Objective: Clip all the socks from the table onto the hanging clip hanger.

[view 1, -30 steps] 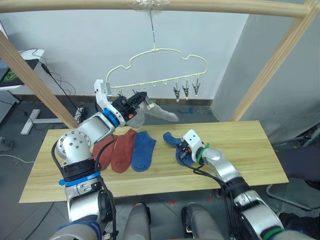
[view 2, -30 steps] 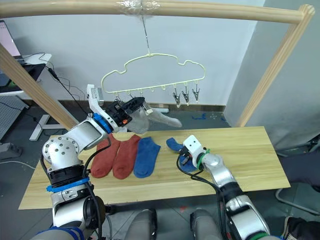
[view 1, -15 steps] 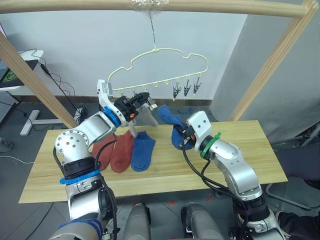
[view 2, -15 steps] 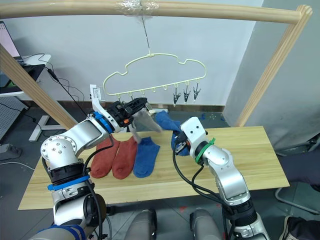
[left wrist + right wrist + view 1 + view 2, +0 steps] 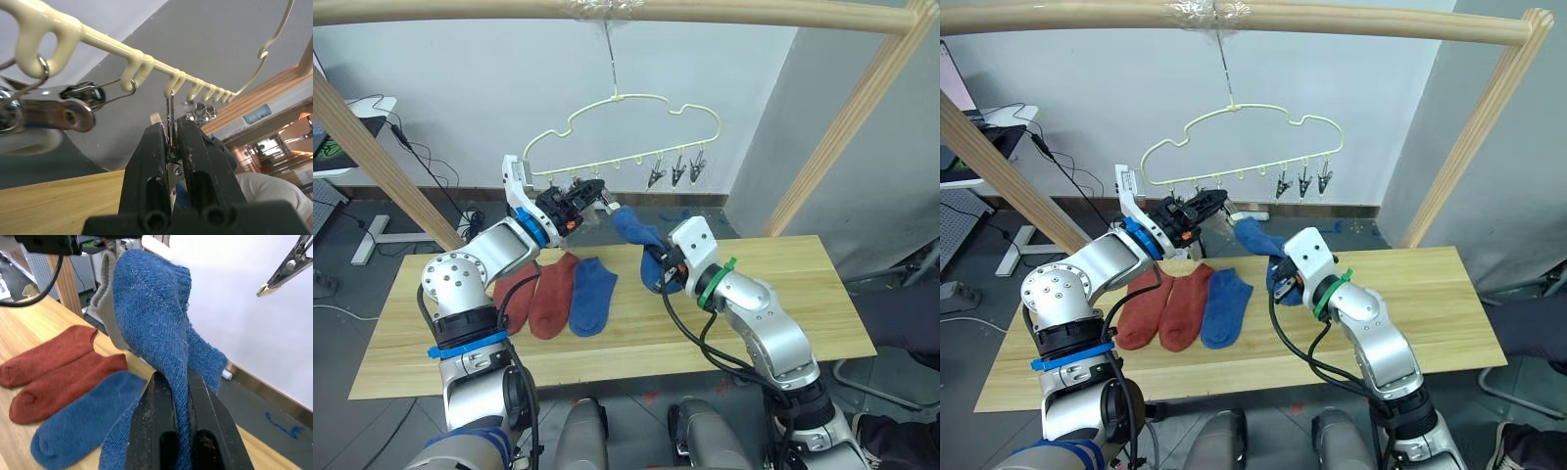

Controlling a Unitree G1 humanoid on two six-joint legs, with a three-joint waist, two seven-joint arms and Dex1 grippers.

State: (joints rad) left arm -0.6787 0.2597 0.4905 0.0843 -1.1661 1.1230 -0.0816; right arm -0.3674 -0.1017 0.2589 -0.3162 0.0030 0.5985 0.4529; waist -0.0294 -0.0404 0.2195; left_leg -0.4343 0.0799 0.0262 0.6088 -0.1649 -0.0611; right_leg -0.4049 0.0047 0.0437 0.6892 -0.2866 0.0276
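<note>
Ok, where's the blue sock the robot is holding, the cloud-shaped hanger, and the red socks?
Held blue sock (image 5: pixel 156 318), right wrist view, on its knit middle.
Clip hanger (image 5: pixel 623 98), left eye view, on its top wire.
Rust-red socks (image 5: pixel 1180 304), right eye view, on the right one's middle.

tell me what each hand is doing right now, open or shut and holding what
Left hand: shut on a small grey metal clip of the pale-yellow wire clip hanger.
Right hand: shut on a blue knit ankle sock.
</note>
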